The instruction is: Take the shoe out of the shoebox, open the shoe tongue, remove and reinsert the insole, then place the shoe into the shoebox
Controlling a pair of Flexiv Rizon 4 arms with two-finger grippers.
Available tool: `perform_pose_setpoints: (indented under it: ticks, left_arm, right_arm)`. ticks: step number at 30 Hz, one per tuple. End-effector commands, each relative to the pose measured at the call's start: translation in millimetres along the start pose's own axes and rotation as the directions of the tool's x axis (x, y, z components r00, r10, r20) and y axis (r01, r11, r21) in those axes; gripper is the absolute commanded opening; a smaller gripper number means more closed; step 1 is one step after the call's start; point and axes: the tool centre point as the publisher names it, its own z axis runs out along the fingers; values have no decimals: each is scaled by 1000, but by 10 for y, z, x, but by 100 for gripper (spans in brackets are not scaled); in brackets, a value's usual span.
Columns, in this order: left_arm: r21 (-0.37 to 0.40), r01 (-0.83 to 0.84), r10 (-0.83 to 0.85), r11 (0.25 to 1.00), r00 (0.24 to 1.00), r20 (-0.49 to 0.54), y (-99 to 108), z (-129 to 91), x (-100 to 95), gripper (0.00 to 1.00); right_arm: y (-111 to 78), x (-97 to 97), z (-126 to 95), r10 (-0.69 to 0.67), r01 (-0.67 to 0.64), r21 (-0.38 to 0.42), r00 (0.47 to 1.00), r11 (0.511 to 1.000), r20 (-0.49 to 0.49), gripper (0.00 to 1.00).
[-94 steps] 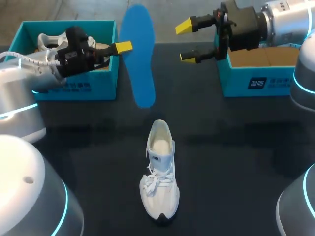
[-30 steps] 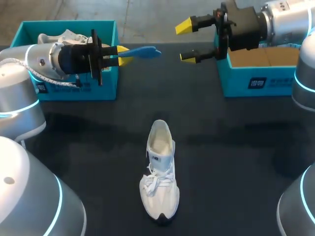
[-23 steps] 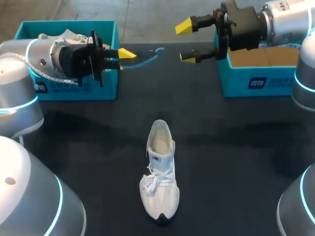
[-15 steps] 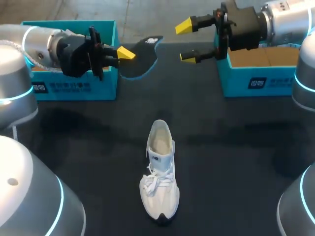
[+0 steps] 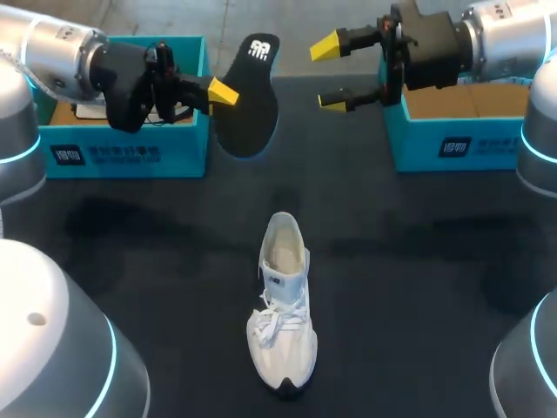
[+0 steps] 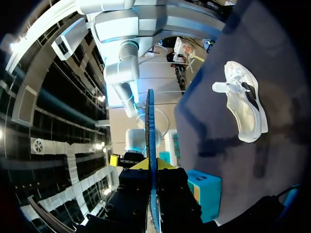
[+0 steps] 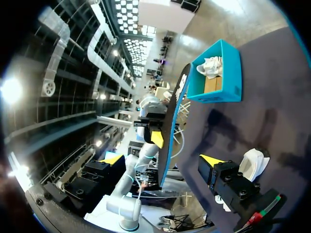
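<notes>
Shoe (image 5: 280,305) stands upright on the table (image 5: 418,279), white, roughly centre twd 6 o'clock, toe at 6, heel at 12, laces tied, mouth open, outside both boxes. Insole (image 5: 248,100) is out of it and up in the air at abt 11-12 o'clock, dark top face w/ a white mark facing the head cam, blue edge showing. L fingers (image 5: 222,91) pinch it at its side edge. From the L wrist cam the insole (image 6: 151,141) shows edge-on, a thin blue line clamped betw. the two yellow tips, one each side, w/ the shoe (image 6: 243,104) lying well off beside it on the dark table. L arm comes in over the L box (image 5: 122,152) at 10 o'clock. That box has sth white in it, can't tell what. R fingers (image 5: 326,45) hang at abt 1 o'clock, spread wide, holding nothing, just left of the R box (image 5: 452,144) at 2 o'clock, which shows brown card inside. Insole and R fingers are near but apart.
</notes>
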Motion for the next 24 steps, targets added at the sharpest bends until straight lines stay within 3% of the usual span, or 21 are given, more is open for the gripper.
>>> perform_pose_setpoints:
  ticks: [1, 22, 24]
  left_arm:
    - [-6, -4, 4, 1000, 1000, -6, -23, -2, -1, 0]
    - [0, -62, 62, 998, 998, -5, 0, 2, -4, 0]
    - [-26, -98, 97, 995, 995, -29, -6, 5, -2, 0]
  right_arm:
    - [3, -3, 15, 1, -1, -1, 1000, 1000, 1, 100]
    - [3, -3, 15, 1, -1, -1, 1000, 1000, 1, 100]
    - [3, -3, 15, 1, -1, -1, 1000, 1000, 1, 100]
